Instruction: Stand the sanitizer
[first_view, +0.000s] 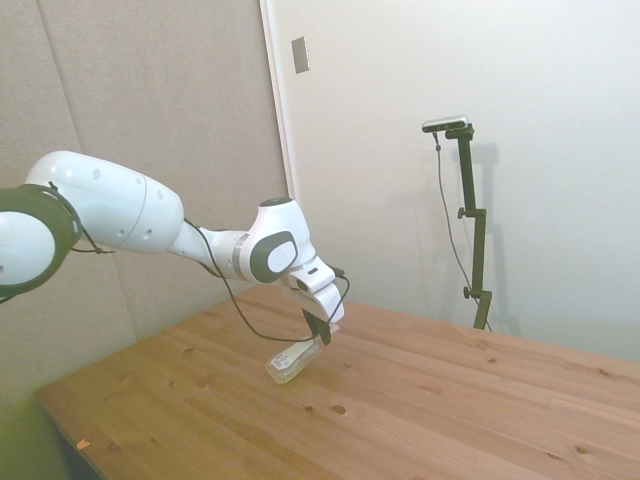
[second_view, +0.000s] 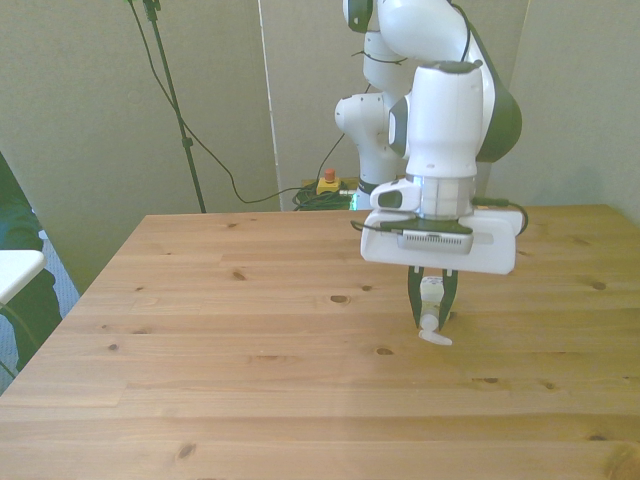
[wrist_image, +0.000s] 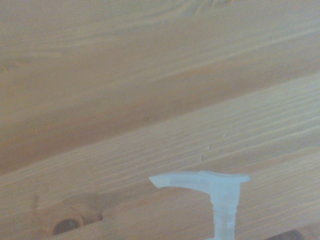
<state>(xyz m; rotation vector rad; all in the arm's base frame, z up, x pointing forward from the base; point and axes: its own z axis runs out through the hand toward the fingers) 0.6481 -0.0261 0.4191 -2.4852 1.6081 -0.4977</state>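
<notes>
The sanitizer (first_view: 290, 363) is a small clear bottle that slants in the air, its pump end raised and its base low over the wooden table (first_view: 420, 400). My gripper (first_view: 320, 335) is shut on it near the neck. In the front view the gripper (second_view: 432, 305) points down, with the sanitizer's white pump top (second_view: 435, 335) sticking out below the dark fingers (second_view: 413, 302); the bottle's body shows between them. The wrist view shows the white pump top (wrist_image: 210, 180) close up over the table planks. I cannot tell whether the base touches the wood.
The wooden table (second_view: 250, 380) spreads wide around the gripper on all sides. Cables and a red button (second_view: 327, 181) lie on a raised stand behind the far edge. A dark-clothed person (second_view: 12, 235) sits at the front view's left edge.
</notes>
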